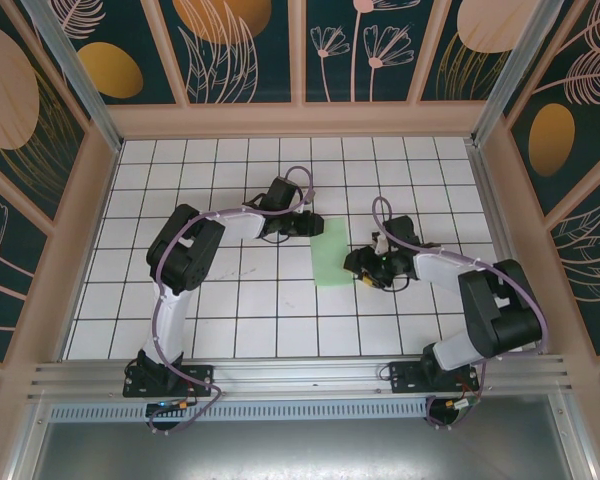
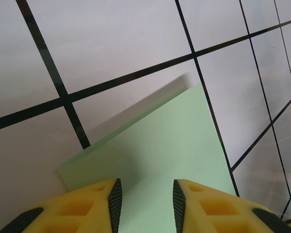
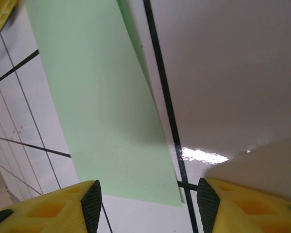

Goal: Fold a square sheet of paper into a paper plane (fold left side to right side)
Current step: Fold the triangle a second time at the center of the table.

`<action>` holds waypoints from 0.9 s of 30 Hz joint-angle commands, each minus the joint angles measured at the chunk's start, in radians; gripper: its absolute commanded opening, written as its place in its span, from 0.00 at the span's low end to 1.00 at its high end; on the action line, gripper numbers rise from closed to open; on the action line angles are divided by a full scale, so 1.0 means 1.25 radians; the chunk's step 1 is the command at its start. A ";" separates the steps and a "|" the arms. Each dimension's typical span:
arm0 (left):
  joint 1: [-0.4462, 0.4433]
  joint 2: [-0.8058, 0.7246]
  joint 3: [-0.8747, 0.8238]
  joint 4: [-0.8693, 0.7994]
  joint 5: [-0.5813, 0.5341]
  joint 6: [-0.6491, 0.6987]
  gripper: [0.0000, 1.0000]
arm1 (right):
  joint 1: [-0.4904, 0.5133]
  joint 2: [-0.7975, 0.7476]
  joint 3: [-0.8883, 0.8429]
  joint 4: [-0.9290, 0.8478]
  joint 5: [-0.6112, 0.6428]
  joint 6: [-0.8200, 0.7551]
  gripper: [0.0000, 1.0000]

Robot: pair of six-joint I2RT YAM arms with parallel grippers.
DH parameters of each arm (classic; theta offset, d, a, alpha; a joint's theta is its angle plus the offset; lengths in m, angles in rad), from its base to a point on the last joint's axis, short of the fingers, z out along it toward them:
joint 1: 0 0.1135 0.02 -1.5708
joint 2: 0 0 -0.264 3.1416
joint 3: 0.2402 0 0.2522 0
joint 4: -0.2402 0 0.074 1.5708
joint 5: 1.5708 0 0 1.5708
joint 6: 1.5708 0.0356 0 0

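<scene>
**Three cameras: you are getting one high overview and two wrist close-ups.**

The top external camera is sitting above and behind the left arm (image 1: pixel 185 262) and right arm (image 1: pixel 492 305), looking down across the white grid table (image 1: pixel 230 322) toward the far wall. Each wrist camera is riding just behind its own fingers and peering down at the tiles from very near, one over the left gripper (image 2: pixel 146 199), one over the right gripper (image 3: pixel 148 201). All three views are sharing the square sheet of paper (image 1: pixel 332 250) at mid-table.
</scene>
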 commanded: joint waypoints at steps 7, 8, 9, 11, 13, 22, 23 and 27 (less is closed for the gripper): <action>-0.002 0.024 0.006 -0.009 0.021 0.014 0.37 | 0.004 0.109 0.143 0.013 0.070 -0.045 0.58; -0.002 0.024 0.006 -0.009 0.021 0.014 0.37 | 0.003 0.124 0.154 0.014 0.071 -0.050 0.58; -0.001 0.024 0.006 -0.009 0.021 0.014 0.37 | 0.004 0.136 0.163 0.017 0.072 -0.051 0.58; -0.002 0.024 0.005 -0.009 0.022 0.014 0.37 | 0.003 0.160 0.179 0.027 0.067 -0.055 0.57; -0.002 0.024 0.005 -0.009 0.023 0.014 0.37 | 0.004 0.177 0.192 0.033 0.058 -0.060 0.57; -0.002 0.026 0.006 -0.010 0.025 0.016 0.37 | 0.006 0.214 0.209 0.065 -0.017 -0.065 0.52; -0.001 0.027 0.006 -0.008 0.027 0.015 0.37 | 0.006 0.214 0.209 0.066 -0.020 -0.067 0.52; -0.003 0.025 0.006 -0.009 0.027 0.017 0.37 | 0.006 0.207 0.213 0.067 -0.019 -0.078 0.50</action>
